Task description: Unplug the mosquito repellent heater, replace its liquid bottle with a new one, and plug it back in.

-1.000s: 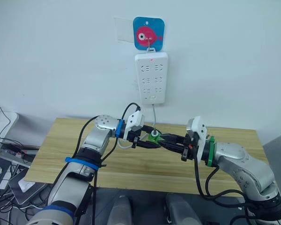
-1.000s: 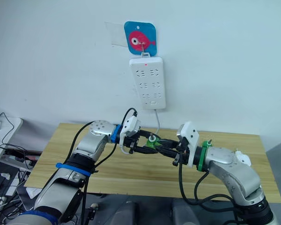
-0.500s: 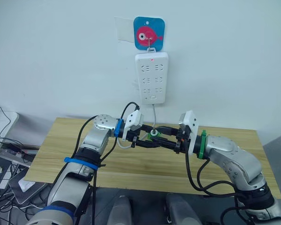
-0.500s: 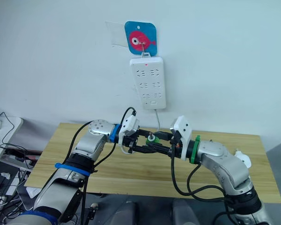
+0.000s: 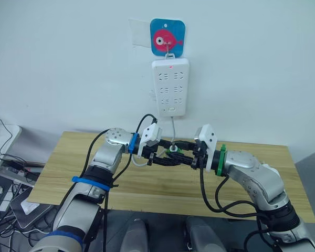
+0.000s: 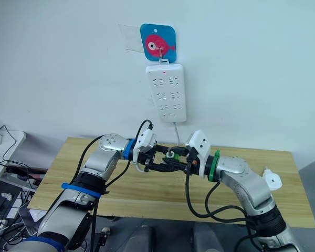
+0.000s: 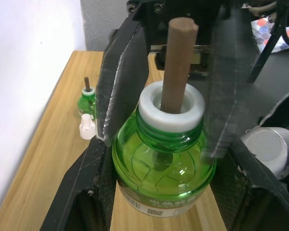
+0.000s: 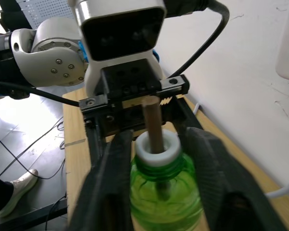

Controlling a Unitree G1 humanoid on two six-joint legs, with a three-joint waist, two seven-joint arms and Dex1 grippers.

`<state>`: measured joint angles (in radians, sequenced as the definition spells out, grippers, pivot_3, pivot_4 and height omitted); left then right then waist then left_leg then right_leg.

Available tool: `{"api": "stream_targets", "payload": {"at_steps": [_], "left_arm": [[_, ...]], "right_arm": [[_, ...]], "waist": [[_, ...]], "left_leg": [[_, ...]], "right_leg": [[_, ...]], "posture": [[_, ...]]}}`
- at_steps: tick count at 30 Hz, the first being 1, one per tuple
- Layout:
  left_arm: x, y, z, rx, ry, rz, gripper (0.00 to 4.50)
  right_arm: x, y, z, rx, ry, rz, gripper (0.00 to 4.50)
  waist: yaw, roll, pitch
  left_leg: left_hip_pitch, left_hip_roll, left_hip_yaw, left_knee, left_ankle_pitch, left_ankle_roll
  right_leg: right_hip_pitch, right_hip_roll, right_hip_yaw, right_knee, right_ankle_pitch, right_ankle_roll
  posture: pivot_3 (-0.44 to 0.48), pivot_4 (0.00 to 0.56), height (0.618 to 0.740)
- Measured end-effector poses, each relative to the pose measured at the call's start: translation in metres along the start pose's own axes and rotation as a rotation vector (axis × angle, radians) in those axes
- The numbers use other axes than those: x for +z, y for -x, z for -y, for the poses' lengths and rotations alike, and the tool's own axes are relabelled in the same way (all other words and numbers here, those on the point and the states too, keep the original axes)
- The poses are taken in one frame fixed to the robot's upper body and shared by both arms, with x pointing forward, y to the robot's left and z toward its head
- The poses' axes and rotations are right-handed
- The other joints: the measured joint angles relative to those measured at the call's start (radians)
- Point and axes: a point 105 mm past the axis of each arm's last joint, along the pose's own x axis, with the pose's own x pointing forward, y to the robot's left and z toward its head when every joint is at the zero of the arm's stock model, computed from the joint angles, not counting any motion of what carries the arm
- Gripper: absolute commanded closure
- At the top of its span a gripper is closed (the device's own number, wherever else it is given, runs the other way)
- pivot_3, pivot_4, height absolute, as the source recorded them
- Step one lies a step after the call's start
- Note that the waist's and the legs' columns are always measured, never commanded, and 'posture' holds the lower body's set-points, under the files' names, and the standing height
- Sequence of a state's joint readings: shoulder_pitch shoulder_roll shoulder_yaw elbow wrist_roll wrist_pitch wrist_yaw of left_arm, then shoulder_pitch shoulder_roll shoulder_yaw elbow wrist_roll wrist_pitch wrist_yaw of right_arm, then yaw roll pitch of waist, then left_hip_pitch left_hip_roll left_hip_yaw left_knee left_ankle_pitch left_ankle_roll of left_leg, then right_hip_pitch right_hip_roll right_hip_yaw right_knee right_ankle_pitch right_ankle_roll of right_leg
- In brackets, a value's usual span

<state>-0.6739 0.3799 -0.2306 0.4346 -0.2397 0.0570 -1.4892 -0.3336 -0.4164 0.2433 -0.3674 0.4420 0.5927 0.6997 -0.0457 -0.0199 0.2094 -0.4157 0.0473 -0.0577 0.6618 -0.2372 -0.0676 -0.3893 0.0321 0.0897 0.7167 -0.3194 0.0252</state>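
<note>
Left pincer [image 7: 159, 144] gripping bottle [image 7: 159, 173], right pincer [image 8: 156, 159] alongside

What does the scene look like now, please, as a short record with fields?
held item: green bottle with brown wick, above the table
left gripper: shut on the bottle's body
right gripper: at the same bottle, from the opposite side
on table: second green bottle, white cap beside it
wall: power strip, nothing plugged in
heater: likely the white unit by the right arm
</note>
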Motion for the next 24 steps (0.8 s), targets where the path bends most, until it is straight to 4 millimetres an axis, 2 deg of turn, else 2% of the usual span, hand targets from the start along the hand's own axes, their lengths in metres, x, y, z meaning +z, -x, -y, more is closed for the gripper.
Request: {"api": "stream_targets", "payload": {"at_steps": [6,8,13,18,21,24], "left_arm": [[0.0,-0.001,0.001,0.008,0.018,0.0,2.24],[0.0,-0.002,0.001,0.007,0.027,0.003,1.52],[0.008,-0.002,0.0,0.015,0.052,0.06,0.07],[0.014,0.004,-0.004,0.113,0.052,0.125,0.0],[0.013,-0.004,-0.005,0.175,0.057,0.184,0.0],[0.026,-0.014,-0.011,0.254,-0.019,0.261,0.0]], "right_arm": [[-0.002,0.001,-0.001,0.006,0.007,0.001,3.65],[-0.001,0.003,-0.001,0.003,-0.001,0.008,3.65],[-0.005,0.013,0.011,-0.096,-0.096,0.034,3.65],[0.0,0.039,0.025,-0.257,-0.291,0.142,3.65],[0.005,0.051,0.034,-0.33,-0.432,0.222,3.65],[0.007,0.066,0.048,-0.411,-0.596,0.325,3.65]], "waist": [[0.002,0.0,0.0],[0.003,0.0,0.0],[0.005,0.0,0.0],[0.006,0.0,0.0],[0.008,0.0,0.0],[0.012,0.0,0.0]], "left_leg": [[0.0,0.0,0.0,0.0,0.0,0.0],[0.0,0.0,0.0,0.0,0.0,0.0],[0.0,0.0,0.0,0.0,0.0,0.0],[0.0,0.001,0.0,-0.001,0.0,0.0],[0.0,0.0,0.0,0.0,0.0,0.0],[-0.001,0.0,0.0,0.0,0.0,0.0]], "right_leg": [[0.0,0.0,0.0,0.0,0.0,0.0],[0.0,0.0,0.0,0.0,0.0,0.0],[0.0,0.0,0.0,0.0,0.0,0.0],[0.0,0.0,0.0,0.0,0.0,0.0],[0.0,0.0,0.0,0.0,0.0,0.0],[0.0,-0.001,0.001,0.0,0.0,0.0]], "posture": [[0.04,0.139,0.74],[0.04,0.139,0.74],[0.034,0.139,0.74],[0.02,0.141,0.74],[0.011,0.141,0.74],[0.008,0.141,0.74]]}}
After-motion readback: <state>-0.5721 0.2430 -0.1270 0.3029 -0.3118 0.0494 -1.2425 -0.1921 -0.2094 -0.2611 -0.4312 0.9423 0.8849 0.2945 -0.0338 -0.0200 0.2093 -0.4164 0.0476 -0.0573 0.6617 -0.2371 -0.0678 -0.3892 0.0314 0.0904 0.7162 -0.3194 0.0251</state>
